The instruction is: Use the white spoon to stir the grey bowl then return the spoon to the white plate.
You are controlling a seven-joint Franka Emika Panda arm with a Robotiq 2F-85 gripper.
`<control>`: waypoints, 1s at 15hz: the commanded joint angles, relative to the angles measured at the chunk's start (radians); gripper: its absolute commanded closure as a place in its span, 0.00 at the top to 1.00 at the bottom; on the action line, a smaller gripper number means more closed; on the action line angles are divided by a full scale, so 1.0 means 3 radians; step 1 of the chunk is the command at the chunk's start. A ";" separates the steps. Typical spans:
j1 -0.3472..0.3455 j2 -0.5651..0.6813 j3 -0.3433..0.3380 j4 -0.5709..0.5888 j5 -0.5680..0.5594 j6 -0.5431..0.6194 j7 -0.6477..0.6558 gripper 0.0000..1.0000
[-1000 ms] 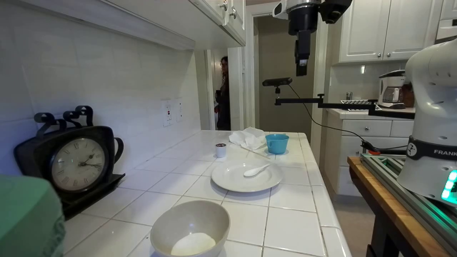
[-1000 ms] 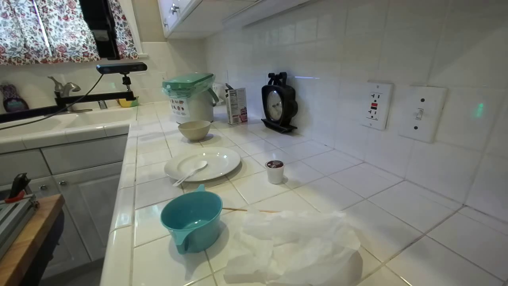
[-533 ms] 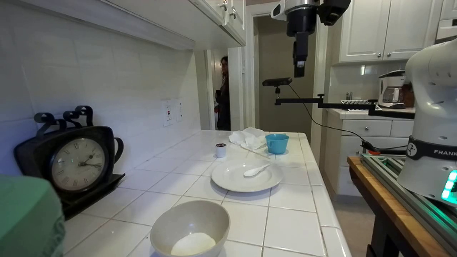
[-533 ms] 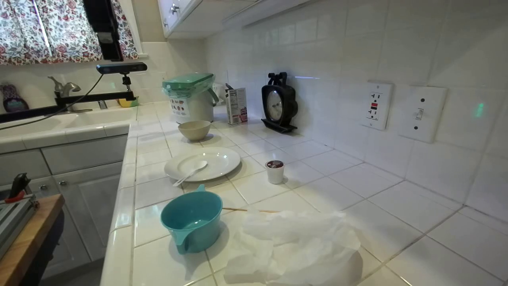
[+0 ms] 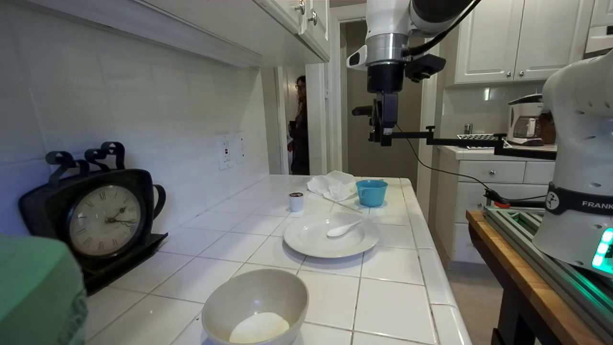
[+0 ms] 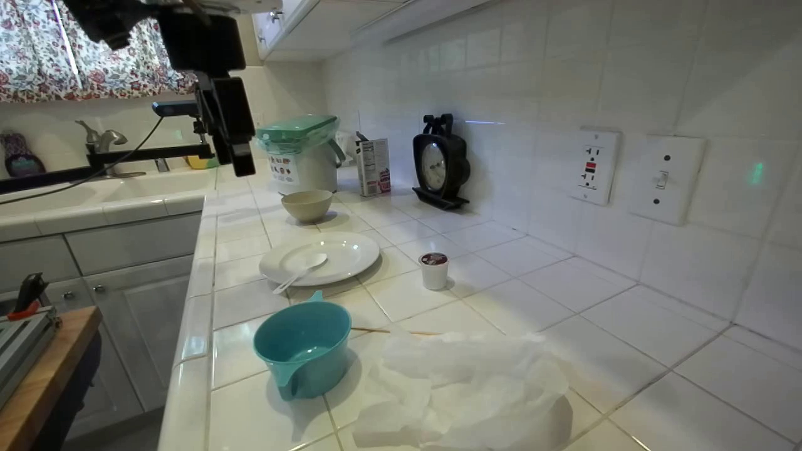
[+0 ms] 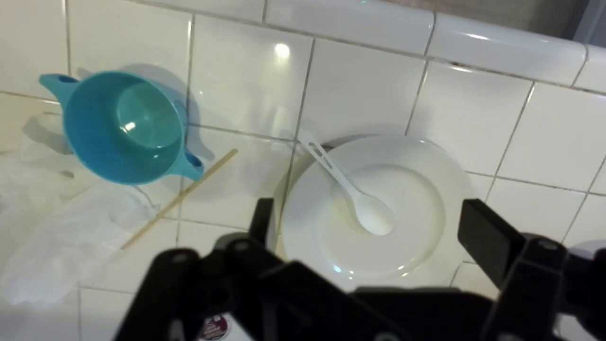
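Observation:
The white spoon (image 7: 373, 214) lies on the white plate (image 7: 307, 227), its slotted handle sticking out over the rim. Both show in an exterior view, the spoon (image 5: 340, 230) on the plate (image 5: 301, 242), and in an exterior view, the spoon (image 6: 317, 259) on the plate (image 6: 354, 257). The grey bowl (image 5: 225, 302) stands on the counter beyond the plate, with something whitish at its bottom; it also shows in an exterior view (image 6: 307, 208). My gripper (image 7: 368, 213) is open and empty, pointing down, high above the counter in both exterior views (image 5: 386, 140) (image 6: 243, 168).
A blue cup (image 6: 301, 351), a thin stick (image 7: 180, 199), crumpled white paper (image 6: 463, 388) and a small white pod (image 6: 434, 272) lie near the plate. A black clock (image 5: 105, 220) stands by the wall. A camera bar (image 5: 445, 140) reaches over beside the counter. Cabinets (image 5: 282, 14) hang overhead.
My gripper has moved down, and towards the wall side, in both exterior views. More of the arm now shows. The spoon, plate and bowl have not moved.

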 commanded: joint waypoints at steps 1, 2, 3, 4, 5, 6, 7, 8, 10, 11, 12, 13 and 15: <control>0.0124 0.0110 -0.0094 -0.0122 0.0065 0.0268 -0.0544 1.00; 0.0146 0.0158 -0.0101 -0.0161 0.0062 0.0361 -0.0654 1.00; 0.0158 0.0201 -0.0102 -0.0189 0.0050 0.0451 -0.0738 1.00; 0.0175 0.0254 -0.0101 -0.0229 0.0047 0.0555 -0.0826 1.00; 0.0184 0.0303 -0.0094 -0.0265 0.0037 0.0665 -0.0888 1.00; 0.0196 0.0360 -0.0083 -0.0296 0.0039 0.0769 -0.0923 1.00; 0.0204 0.0465 -0.0081 -0.0283 0.0065 0.0834 -0.0926 1.00; 0.0152 0.0366 -0.0028 -0.0268 0.0000 0.0678 -0.0737 1.00; 0.0161 0.0467 -0.0023 -0.0281 0.0002 0.0789 -0.0766 1.00; 0.0161 0.0482 -0.0023 -0.0281 0.0003 0.0799 -0.0774 1.00; 0.0161 0.0481 -0.0024 -0.0280 0.0002 0.0799 -0.0779 1.00; 0.0161 0.0478 -0.0024 -0.0279 0.0002 0.0799 -0.0781 1.00; 0.0185 0.0533 -0.0046 -0.0277 0.0057 0.0860 -0.0844 1.00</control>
